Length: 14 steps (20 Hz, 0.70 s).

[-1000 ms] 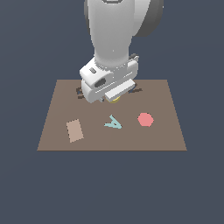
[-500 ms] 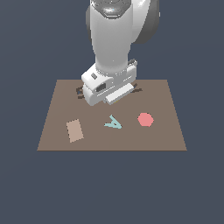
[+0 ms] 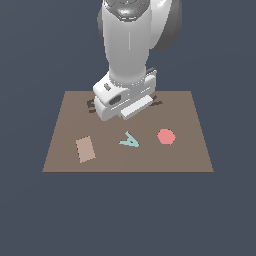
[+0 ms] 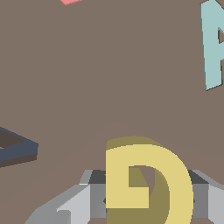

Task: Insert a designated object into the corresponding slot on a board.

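In the wrist view the designated object, a yellow D block (image 4: pixel 148 179), sits between my gripper's (image 4: pixel 146 194) grey fingers (image 4: pixel 87 199), which are shut on it above the brown board (image 4: pixel 109 65). From the exterior view the hand (image 3: pixel 124 97) hangs over the board's (image 3: pixel 190 155) back middle and hides the block and fingers. Dark recesses peek out at the hand's left (image 3: pixel 91 105) and right (image 3: pixel 156 103); I cannot tell which is the slot. A dark V-shaped recess (image 4: pixel 15 148) lies beside the block in the wrist view.
A teal letter A piece (image 3: pixel 129 141) (image 4: pixel 213 48) and a pink-red hexagon (image 3: pixel 166 136) (image 4: pixel 70 1) lie on the board in front of the hand. A tan rectangle (image 3: pixel 85 149) lies near the board's front, at the exterior view's left.
The hand has shifted and turned only slightly over the board's back middle. The loose pieces have not moved.
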Motion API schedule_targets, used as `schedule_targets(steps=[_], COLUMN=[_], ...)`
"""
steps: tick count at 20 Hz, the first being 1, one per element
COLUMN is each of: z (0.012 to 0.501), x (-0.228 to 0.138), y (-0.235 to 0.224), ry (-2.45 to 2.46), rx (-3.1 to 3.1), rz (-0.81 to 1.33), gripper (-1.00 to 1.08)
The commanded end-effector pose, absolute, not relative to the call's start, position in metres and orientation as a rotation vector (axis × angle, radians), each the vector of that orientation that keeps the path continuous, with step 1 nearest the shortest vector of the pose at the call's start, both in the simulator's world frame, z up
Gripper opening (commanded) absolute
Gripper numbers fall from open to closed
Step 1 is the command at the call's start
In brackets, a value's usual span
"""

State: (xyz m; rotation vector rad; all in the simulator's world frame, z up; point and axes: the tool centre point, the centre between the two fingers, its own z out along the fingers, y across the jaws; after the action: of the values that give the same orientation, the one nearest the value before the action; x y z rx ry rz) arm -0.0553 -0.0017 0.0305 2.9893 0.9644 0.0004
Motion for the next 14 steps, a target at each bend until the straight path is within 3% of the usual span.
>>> schedule_targets(steps=[1, 14], z=[0.0305, 0.031], x=[-0.0553, -0.0635], y=[-0.0017, -0.0016], ry=[0.964, 1.16], rx=[2.989, 2.919], rz=[0.0, 0.001], gripper=[-1.0, -1.0])
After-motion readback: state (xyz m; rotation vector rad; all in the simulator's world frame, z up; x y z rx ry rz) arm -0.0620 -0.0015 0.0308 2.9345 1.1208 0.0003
